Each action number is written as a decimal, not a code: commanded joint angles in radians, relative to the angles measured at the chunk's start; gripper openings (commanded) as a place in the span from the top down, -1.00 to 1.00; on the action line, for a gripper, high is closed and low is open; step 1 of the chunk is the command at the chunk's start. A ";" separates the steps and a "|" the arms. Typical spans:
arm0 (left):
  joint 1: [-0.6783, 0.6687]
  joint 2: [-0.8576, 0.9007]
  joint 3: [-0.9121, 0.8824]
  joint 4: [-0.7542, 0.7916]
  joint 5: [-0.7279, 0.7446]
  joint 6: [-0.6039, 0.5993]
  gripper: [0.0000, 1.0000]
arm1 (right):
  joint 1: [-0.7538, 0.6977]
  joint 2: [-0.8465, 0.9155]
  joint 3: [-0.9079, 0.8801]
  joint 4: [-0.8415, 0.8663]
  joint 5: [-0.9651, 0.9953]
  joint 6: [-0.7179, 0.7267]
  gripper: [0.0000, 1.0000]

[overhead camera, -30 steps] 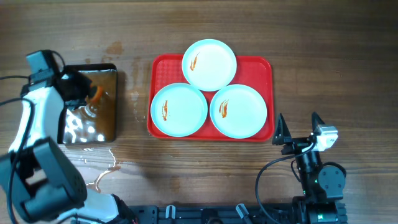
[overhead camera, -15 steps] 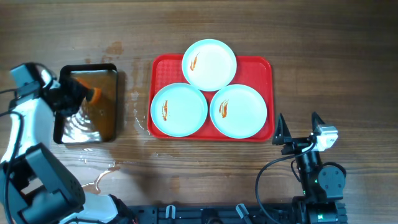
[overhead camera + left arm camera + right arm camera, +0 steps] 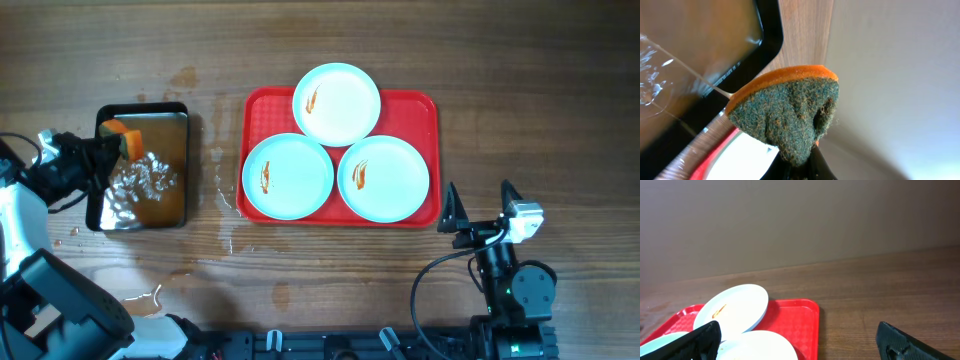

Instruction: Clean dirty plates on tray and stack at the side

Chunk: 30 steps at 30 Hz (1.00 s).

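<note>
Overhead shows no plate cleaned yet: all three plates (image 3: pixel 337 104) lie on the red tray (image 3: pixel 428 110), each with an orange smear, none stacked aside. At the left, the left tool (image 3: pixel 108 150) pinches a dripping sponge (image 3: pixel 122 138) over the pan (image 3: pixel 178 112); the right tool (image 3: pixel 482 203) rests spread, near right of the tray

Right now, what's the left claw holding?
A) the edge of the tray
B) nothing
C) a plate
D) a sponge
D: the left claw is shut on an orange sponge with a green scrub face, held over a corner of the pan.
</note>
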<state>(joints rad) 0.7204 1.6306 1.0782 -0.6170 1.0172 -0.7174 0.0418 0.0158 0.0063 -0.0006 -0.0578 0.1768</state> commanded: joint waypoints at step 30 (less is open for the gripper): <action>0.003 -0.020 0.008 -0.059 -0.041 -0.455 0.92 | -0.007 -0.006 -0.001 0.003 0.014 -0.017 -0.99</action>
<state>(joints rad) 0.7204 1.6306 1.0782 -0.6487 0.9028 -1.1481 0.0418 0.0158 0.0063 -0.0006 -0.0578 0.1768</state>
